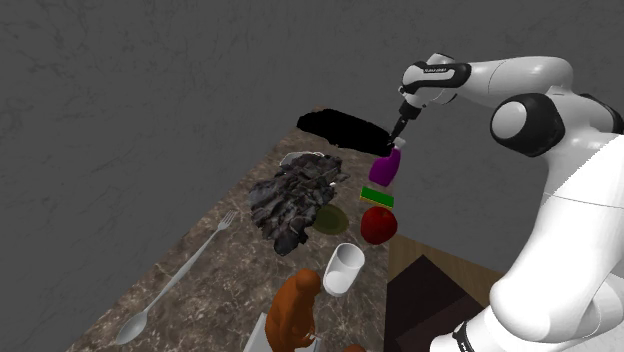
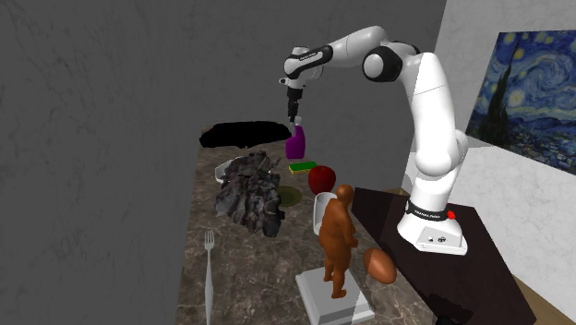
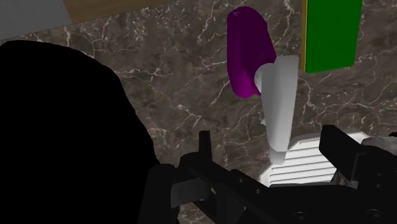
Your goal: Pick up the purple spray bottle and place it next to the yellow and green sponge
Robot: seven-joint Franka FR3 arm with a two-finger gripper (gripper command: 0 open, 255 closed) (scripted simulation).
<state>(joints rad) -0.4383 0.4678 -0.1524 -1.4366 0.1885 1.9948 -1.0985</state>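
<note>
In the shoulder view, going back from the white cup (image 1: pixel 343 268), we see a red apple (image 1: pixel 378 225), the green-and-yellow sponge (image 1: pixel 377 196), then the purple spray bottle (image 1: pixel 387 166) upright just at the sponge's 12 o'clock. The gripper (image 1: pixel 398 134) hangs over it. The wrist view shows the fingers (image 3: pixel 205 147) spread, not touching the bottle. The arm (image 2: pixel 429 111) carries lettering we can't read. The second exterior view adds a night-sky painting (image 2: pixel 531 88).

We count one purple spray bottle (image 1: pixel 385 168), one yellow-and-green sponge (image 1: pixel 377 196), one red apple (image 1: pixel 378 225), one white cup (image 1: pixel 343 268), one fork (image 1: pixel 175 278), one brown figurine (image 2: pixel 338 240), one crumpled grey heap (image 1: pixel 290 200) and one olive disc (image 1: pixel 331 218).
</note>
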